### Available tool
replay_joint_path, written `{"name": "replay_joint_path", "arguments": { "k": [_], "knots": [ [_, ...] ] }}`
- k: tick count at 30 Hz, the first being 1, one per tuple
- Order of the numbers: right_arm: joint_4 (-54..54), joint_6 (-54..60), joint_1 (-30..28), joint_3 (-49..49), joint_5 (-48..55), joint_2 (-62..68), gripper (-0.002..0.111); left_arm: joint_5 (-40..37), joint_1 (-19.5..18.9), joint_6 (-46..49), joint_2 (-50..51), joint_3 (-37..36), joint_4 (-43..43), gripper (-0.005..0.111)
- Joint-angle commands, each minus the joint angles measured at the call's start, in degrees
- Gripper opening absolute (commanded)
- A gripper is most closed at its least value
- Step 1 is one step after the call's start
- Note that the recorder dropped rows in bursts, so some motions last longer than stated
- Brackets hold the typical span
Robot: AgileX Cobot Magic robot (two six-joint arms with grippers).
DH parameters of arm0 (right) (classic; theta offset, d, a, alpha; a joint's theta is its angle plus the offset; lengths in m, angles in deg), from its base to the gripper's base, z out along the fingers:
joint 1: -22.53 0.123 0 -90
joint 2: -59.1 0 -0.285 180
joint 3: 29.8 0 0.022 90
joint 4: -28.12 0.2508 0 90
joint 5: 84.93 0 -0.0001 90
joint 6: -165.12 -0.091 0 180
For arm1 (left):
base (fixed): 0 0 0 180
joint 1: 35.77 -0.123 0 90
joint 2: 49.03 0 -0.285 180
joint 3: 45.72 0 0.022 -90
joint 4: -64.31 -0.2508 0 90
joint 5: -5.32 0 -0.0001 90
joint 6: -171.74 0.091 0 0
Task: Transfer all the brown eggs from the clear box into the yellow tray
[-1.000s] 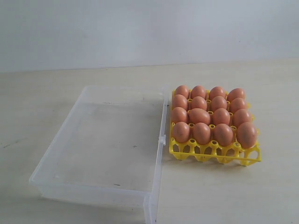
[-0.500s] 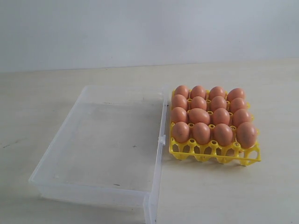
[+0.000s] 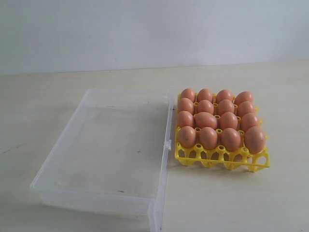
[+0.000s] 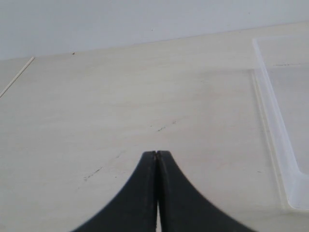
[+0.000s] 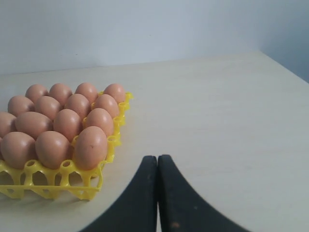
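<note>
Several brown eggs (image 3: 207, 120) fill the cups of the yellow tray (image 3: 222, 161), which stands to the right of the clear box (image 3: 111, 193). I see no egg inside the box. Neither arm shows in the exterior view. In the left wrist view my left gripper (image 4: 157, 153) is shut with nothing held, over bare table beside the clear box (image 4: 275, 130). In the right wrist view my right gripper (image 5: 157, 157) is shut and holds nothing, standing apart from the yellow tray (image 5: 53, 186) and its brown eggs (image 5: 91, 146).
The pale wooden table (image 3: 241, 203) runs back to a plain white wall (image 3: 154, 29). The box's latch tab (image 3: 167, 144) faces the tray. The table's far edge shows in the right wrist view (image 5: 285, 65).
</note>
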Motion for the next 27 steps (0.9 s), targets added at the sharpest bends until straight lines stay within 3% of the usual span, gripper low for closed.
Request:
{"name": "replay_joint_path", "arguments": {
  "k": [1, 11, 27],
  "knots": [
    [0.4, -0.3, -0.3, -0.2, -0.3, -0.3, 0.000, 0.4, 0.4, -0.3, -0.3, 0.2, 0.1, 0.000],
    [0.3, -0.3, 3.2, -0.2, -0.3, -0.3, 0.000, 0.4, 0.4, -0.3, -0.3, 0.2, 0.1, 0.000],
    [0.3, -0.3, 3.2, -0.2, -0.8, -0.3, 0.000, 0.4, 0.4, -0.3, -0.3, 0.2, 0.1, 0.000]
  ]
}}
